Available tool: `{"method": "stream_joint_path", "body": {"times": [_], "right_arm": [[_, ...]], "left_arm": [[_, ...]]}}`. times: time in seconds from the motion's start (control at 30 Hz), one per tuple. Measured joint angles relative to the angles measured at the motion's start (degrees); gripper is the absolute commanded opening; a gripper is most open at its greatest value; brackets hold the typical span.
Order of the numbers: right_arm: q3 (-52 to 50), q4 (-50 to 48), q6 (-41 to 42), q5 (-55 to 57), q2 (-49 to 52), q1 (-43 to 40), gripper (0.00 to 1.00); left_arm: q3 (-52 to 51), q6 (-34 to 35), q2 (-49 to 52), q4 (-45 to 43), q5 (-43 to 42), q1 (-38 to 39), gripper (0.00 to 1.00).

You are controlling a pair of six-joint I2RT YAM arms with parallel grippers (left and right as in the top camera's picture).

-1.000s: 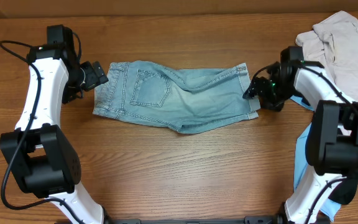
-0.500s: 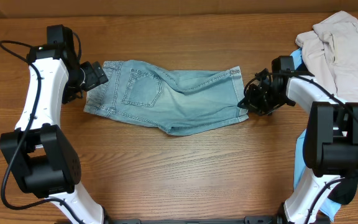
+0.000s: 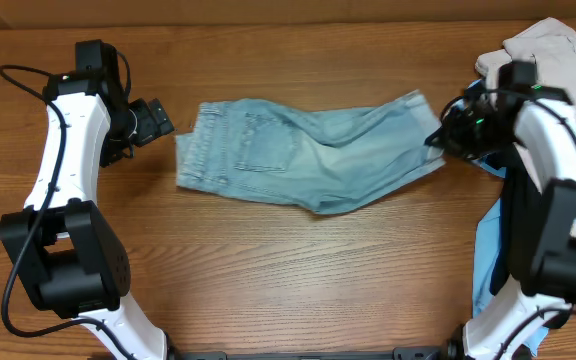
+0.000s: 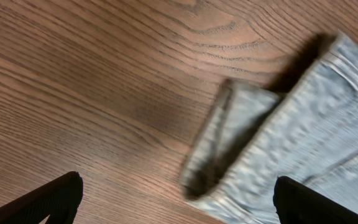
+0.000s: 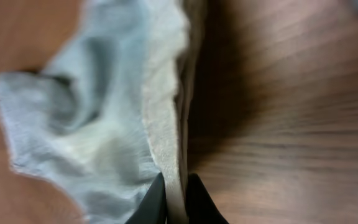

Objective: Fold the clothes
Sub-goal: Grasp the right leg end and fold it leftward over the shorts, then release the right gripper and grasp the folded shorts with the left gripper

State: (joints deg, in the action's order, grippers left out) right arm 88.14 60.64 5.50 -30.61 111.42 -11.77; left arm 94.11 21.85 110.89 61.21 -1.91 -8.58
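"Looking down, we see the shorts [image 3: 303, 165] stretched across the middle of the table [image 3: 268, 290]. Their long axis runs left to right, waistband toward our left arm, leg hems toward our right."

"Which of us has hold of them?"

"Our right gripper [image 3: 446, 138] is clamped on the hem end. Its wrist view is blurred, but a fold of denim seems pinched between the two fingers [image 5: 153, 204]."

"And the left?"

"Our left gripper [image 3: 160, 120] is spread wide and empty, just beside the waistband and not touching it. In its wrist view the waistband corner lies ahead, between the fingers' lines."

"So what does the fold turn on?"

"We judge the left arm the nearer to the waistband. It would reach along that long axis, toward the right, to take that end."

"Any containers?"

"None that we can see. The beige trousers [image 3: 553, 60] lie loose behind our right arm."
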Motion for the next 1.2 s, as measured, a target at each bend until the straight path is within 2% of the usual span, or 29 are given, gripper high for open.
{"method": "stream_joint_path", "body": {"times": [0.17, 0.3, 0.43, 0.7, 0.83, 0.97, 1.13, 1.2], "right_arm": [[7.10, 4.48, -2.97, -2.36, -4.74, 0.98, 0.04], [10.88, 4.61, -3.67, -2.64, -6.49, 6.69, 0.04], [11.37, -0.46, -1.64, -0.83, -6.56, 17.42, 0.04], [11.37, -14.93, 5.55, 11.02, -5.97, 40.74, 0.04], [11.39, -19.39, 7.30, 14.84, -3.28, 48.39, 0.04], [11.39, -22.14, 8.52, 17.09, 2.67, 52.13, 0.04], [11.39, -24.65, 10.78, 18.86, 10.43, 52.61, 0.04], [11.39, -25.66, 11.43, 19.28, 12.17, 52.35, 0.14]], "left_arm": [[0.00, 0.00, 0.00, -0.13, 0.00, 0.00, 1.00], [0.00, 0.00, 0.00, -0.61, 0.00, 0.00, 1.00], [0.00, 0.00, 0.00, -0.76, 0.00, 0.00, 1.00], [0.00, 0.00, 0.00, -0.81, -0.02, 0.00, 1.00], [0.00, 0.00, 0.00, -0.81, 0.00, 0.00, 1.00], [0.00, 0.00, 0.00, -0.81, -0.02, 0.00, 1.00], [0.00, 0.00, 0.00, -0.81, 0.00, 0.00, 1.00], [0.00, 0.00, 0.00, -0.81, 0.00, 0.00, 1.00]]}}
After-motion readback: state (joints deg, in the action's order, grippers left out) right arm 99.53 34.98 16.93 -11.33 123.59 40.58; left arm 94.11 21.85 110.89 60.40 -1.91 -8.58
